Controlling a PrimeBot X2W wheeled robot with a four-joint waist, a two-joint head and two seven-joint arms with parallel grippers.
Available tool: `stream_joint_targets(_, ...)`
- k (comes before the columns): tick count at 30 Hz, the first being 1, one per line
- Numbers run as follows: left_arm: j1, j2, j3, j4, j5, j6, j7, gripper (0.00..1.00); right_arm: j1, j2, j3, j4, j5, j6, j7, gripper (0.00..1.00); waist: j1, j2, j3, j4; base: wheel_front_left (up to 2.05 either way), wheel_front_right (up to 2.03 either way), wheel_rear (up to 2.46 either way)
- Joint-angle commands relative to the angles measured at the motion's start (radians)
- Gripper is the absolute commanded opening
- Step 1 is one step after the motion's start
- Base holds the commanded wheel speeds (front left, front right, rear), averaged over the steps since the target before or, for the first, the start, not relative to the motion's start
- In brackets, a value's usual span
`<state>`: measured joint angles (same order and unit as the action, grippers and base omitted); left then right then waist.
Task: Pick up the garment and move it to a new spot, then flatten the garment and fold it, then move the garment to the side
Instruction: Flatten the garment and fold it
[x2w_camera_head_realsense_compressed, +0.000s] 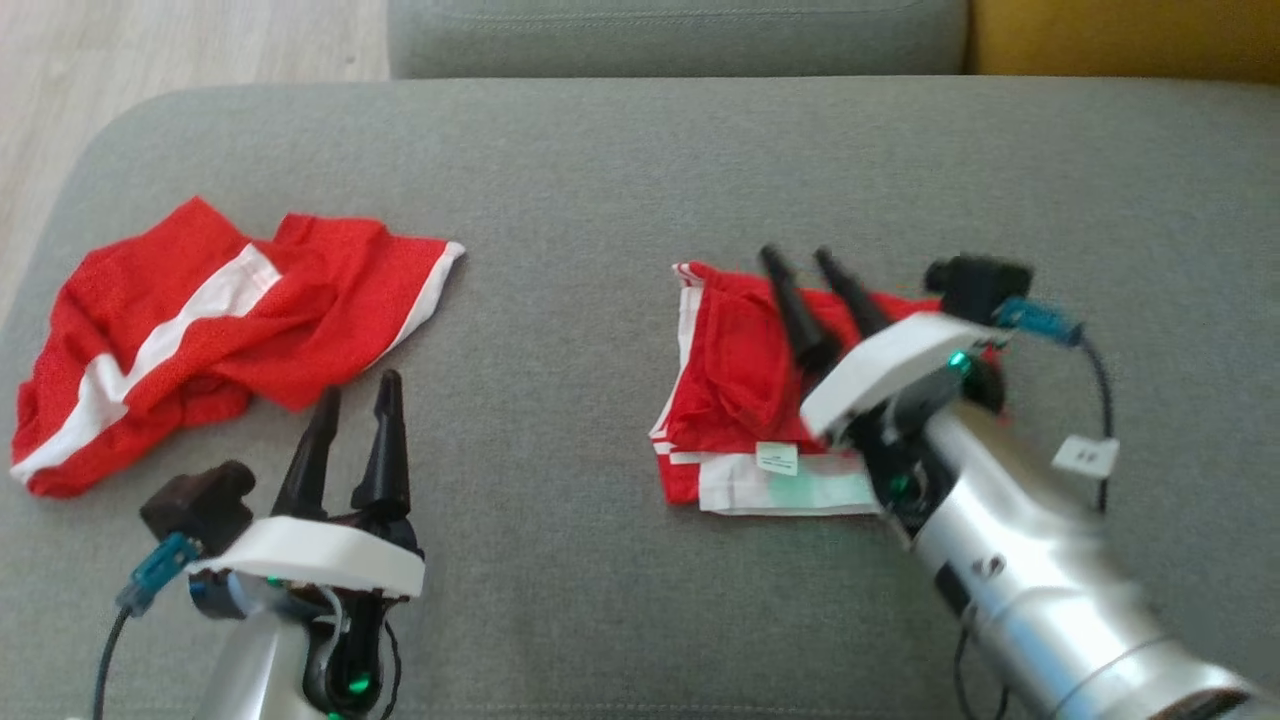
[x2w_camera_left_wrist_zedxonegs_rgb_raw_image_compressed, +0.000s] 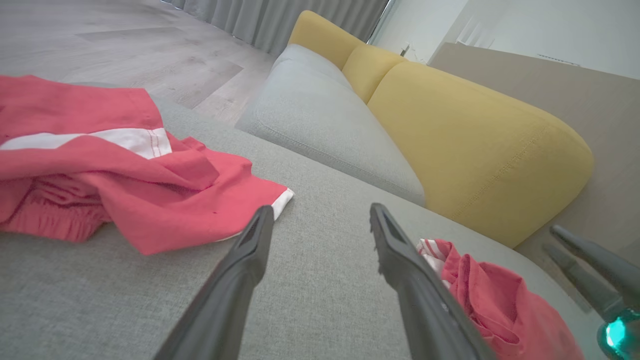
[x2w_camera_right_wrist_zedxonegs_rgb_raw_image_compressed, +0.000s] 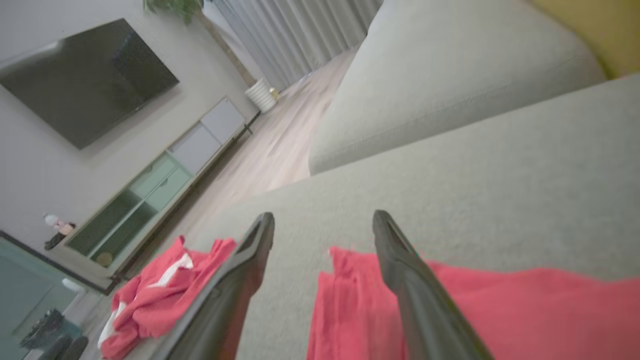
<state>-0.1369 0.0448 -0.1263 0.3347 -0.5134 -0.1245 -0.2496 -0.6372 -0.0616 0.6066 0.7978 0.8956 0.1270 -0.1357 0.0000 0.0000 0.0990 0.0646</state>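
Observation:
A crumpled red garment (x2w_camera_head_realsense_compressed: 200, 320) with a white stripe lies at the left of the grey seat cushion (x2w_camera_head_realsense_compressed: 620, 170). A second red garment (x2w_camera_head_realsense_compressed: 735, 390), folded into a compact rectangle with a white band and label at its near edge, lies right of centre. My right gripper (x2w_camera_head_realsense_compressed: 797, 255) is open and hovers over the folded garment, fingers pointing away from me, holding nothing. My left gripper (x2w_camera_head_realsense_compressed: 360, 388) is open just below the crumpled garment's near edge and apart from it. The left wrist view has the crumpled garment (x2w_camera_left_wrist_zedxonegs_rgb_raw_image_compressed: 125, 175) left of my open fingers and the folded one (x2w_camera_left_wrist_zedxonegs_rgb_raw_image_compressed: 480, 290) at lower right.
A grey sofa section (x2w_camera_head_realsense_compressed: 680, 35) and a yellow cushion (x2w_camera_head_realsense_compressed: 1120, 35) border the far side. Wood floor (x2w_camera_head_realsense_compressed: 150, 50) lies beyond the cushion's left edge. In the right wrist view a TV (x2w_camera_right_wrist_zedxonegs_rgb_raw_image_compressed: 80, 80) and a low cabinet (x2w_camera_right_wrist_zedxonegs_rgb_raw_image_compressed: 165, 185) stand across the room.

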Motion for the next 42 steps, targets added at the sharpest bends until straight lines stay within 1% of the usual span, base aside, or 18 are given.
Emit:
stream_joint_targets(1, -0.035, 0.006, 0.039, -0.030, -0.003, -0.006, -0.012, 1.00, -0.050, 0.011, -0.020, -0.013, -0.019, 0.004, -0.016, 1.00, 0.0000, 0.0000, -0.009, -0.014, 0.00, 0.00, 0.00)
stream_joint_targets(3, -0.031, 0.006, 0.043, -0.033, -0.002, -0.006, -0.012, 1.00, -0.077, 0.011, -0.061, 0.004, -0.053, 0.004, -0.022, 1.00, 0.0000, 0.0000, -0.016, -0.026, 0.00, 0.00, 0.00)
stream_joint_targets(5, -0.027, 0.006, 0.045, -0.037, -0.002, -0.006, -0.012, 1.00, -0.103, 0.011, -0.104, 0.029, -0.115, 0.004, -0.026, 1.00, 0.0000, 0.0000, -0.021, -0.037, 0.00, 0.00, 0.00)
stream_joint_targets(6, -0.027, 0.006, 0.045, -0.037, -0.002, -0.006, -0.012, 1.00, -0.103, 0.011, -0.104, 0.029, -0.115, 0.004, -0.026, 1.00, 0.0000, 0.0000, -0.021, -0.037, 0.00, 0.00, 0.00)
stream_joint_targets(10, -0.026, 0.005, 0.045, -0.051, -0.002, -0.006, -0.012, 1.00, -0.128, -0.009, -0.201, 0.068, -0.276, 0.004, -0.039, 1.00, 0.0000, 0.0000, -0.027, -0.054, 0.00, 0.00, 0.00)
stream_joint_targets(14, -0.031, 0.005, 0.043, -0.080, -0.002, -0.006, -0.012, 1.00, -0.090, -0.050, -0.286, 0.047, -0.432, 0.004, -0.070, 1.00, 0.0000, 0.0000, -0.028, -0.064, 0.00, 0.00, 0.00)
stream_joint_targets(18, -0.032, 0.005, 0.041, -0.113, 0.006, -0.006, -0.012, 1.00, 0.006, -0.082, -0.361, -0.036, -0.589, 0.004, -0.098, 1.00, 0.0000, 0.0000, -0.026, -0.068, 0.00, 0.00, 0.00)
stream_joint_targets(21, -0.027, 0.005, 0.046, -0.145, 0.030, -0.006, -0.012, 1.00, 0.100, -0.089, -0.437, -0.138, -0.691, 0.004, -0.113, 1.00, 0.0000, 0.0000, -0.023, -0.069, 0.00, 0.00, 0.00)
stream_joint_targets(24, -0.017, 0.005, 0.061, -0.176, 0.061, -0.006, -0.012, 1.00, 0.204, -0.064, -0.513, -0.254, -0.767, 0.004, -0.120, 1.00, 0.0000, 0.0000, -0.019, -0.072, 0.00, 0.00, 0.00)
stream_joint_targets(26, -0.008, 0.005, 0.065, -0.198, 0.102, -0.006, -0.012, 1.00, 0.265, -0.049, -0.547, -0.328, -0.822, 0.004, -0.122, 1.00, 0.0000, 0.0000, -0.016, -0.074, 0.00, 0.00, 0.00)
stream_joint_targets(27, 0.005, 0.005, 0.069, -0.218, 0.138, -0.006, -0.012, 1.00, 0.320, -0.029, -0.579, -0.388, -0.857, 0.004, -0.123, 1.00, 0.0000, 0.0000, -0.014, -0.075, 0.00, 0.00, 0.00)
stream_joint_targets(30, 0.022, 0.005, 0.071, -0.241, 0.163, -0.006, -0.012, 1.00, 0.376, -0.007, -0.609, -0.445, -0.886, 0.004, -0.124, 1.00, 0.0000, 0.0000, -0.012, -0.076, 0.00, 0.00, 0.00)
stream_joint_targets(33, 0.031, 0.005, 0.076, -0.252, 0.159, -0.006, -0.012, 1.00, 0.404, 0.003, -0.618, -0.477, -0.902, 0.004, -0.122, 1.00, 0.0000, 0.0000, -0.012, -0.073, 0.00, 0.00, 0.00)
stream_joint_targets(41, 0.022, 0.005, 0.067, -0.259, 0.148, -0.006, -0.012, 1.00, 0.407, 0.010, -0.616, -0.518, -0.922, 0.004, -0.090, 1.00, 0.0000, 0.0000, 0.003, -0.053, 0.00, 0.00, 0.00)
stream_joint_targets(42, 0.020, 0.005, 0.064, -0.258, 0.145, -0.006, -0.012, 1.00, 0.404, 0.010, -0.613, -0.521, -0.923, 0.004, -0.086, 0.53, 0.0000, 0.0000, 0.008, -0.049, 0.00, 0.00, 0.00)
